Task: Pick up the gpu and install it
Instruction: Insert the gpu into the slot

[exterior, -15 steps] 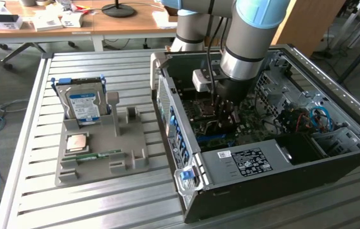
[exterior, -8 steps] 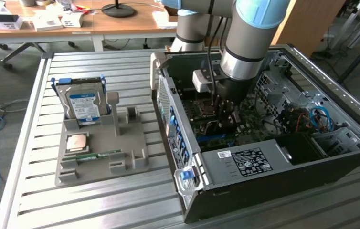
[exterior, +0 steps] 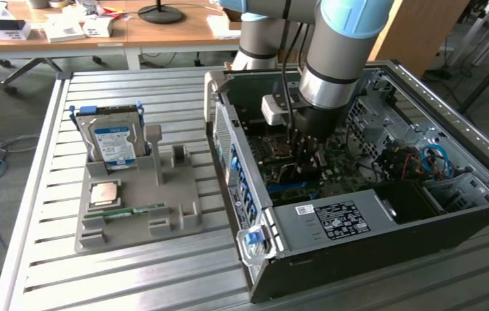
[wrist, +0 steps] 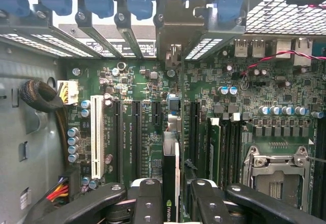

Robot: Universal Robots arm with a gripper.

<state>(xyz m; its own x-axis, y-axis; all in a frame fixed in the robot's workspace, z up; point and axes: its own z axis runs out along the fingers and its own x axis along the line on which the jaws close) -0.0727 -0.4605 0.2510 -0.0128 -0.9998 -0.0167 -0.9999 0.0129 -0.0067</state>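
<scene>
Pickup's done: my pincer [wrist: 172,188] pinches the gpu [wrist: 170,152] edge-on above the motherboard [wrist: 127,81] slots; I judge seating not yet done.

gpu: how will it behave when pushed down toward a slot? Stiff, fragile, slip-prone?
Likely stiff: the gpu is a thin flat card standing edge-on in the end effector with no visible sag. Probably fragile: it is thin and sits close over the crowded motherboard, so side loads look risky. The narrow grip may let it pivot.

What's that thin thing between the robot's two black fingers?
The gpu, edge-on, gripped between the fingers over the green motherboard. The wrist view shows it.
</scene>
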